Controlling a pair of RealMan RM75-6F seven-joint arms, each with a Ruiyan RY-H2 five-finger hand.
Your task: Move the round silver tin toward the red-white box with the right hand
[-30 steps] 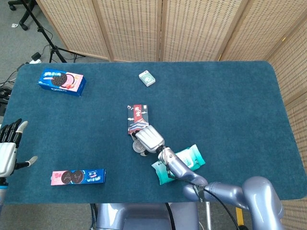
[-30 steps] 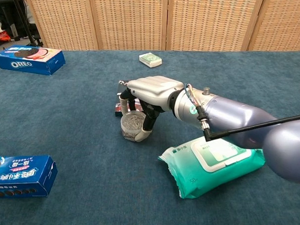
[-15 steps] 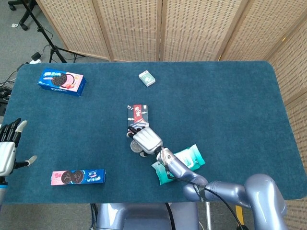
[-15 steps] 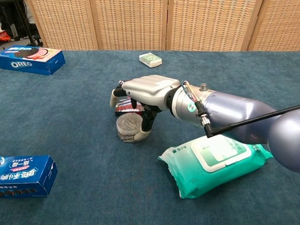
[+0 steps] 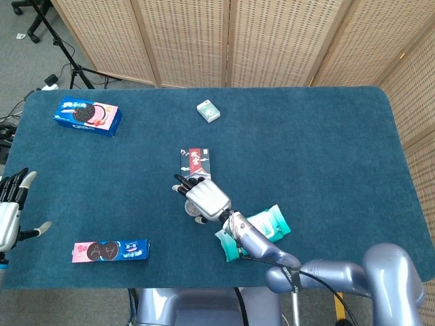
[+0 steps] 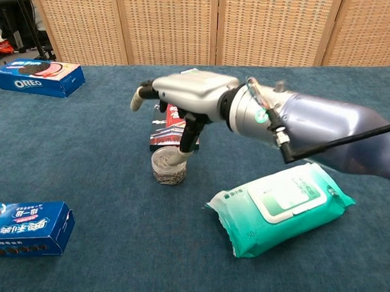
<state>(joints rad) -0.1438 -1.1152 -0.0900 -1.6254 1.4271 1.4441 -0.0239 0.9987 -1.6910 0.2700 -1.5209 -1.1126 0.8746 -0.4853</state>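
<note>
On a bench (image 5: 326, 149) draped in blue cloth, the robot's right hand (image 6: 192, 91) hovers over the round silver tin (image 6: 169, 165), which stands upright just short of the red-white box (image 6: 172, 125), at that box's six o'clock in the head view. The fingers (image 6: 140, 95) are spread and reach out past the tin, gripping nothing; one digit points down to the tin's lid and seems to touch it, though contact is hard to confirm. In the head view the hand (image 5: 206, 197) hides most of the tin. By the look of things the tin already stands close to its goal, and the hand's posture suits letting go or nudging rather than carrying.

The box lies flat beside the tin, apparently a small gap apart. Its print shows red and white artwork with the characters "故宫".

The left hand (image 5: 9, 212) waits at the bench's nine o'clock edge, fingers apart and empty, presumably parked because the task calls for the right hand alone.

Legible writing is scarce: "OREO" stands on the blue biscuit box (image 6: 38, 77) at the far ten o'clock corner. A second blue biscuit pack (image 6: 24, 228) lies at seven o'clock. A green wipes packet (image 6: 279, 205) lies under the right forearm, a "50" on its near edge. A small green-white carton (image 6: 195, 77) sits at twelve o'clock.
</note>
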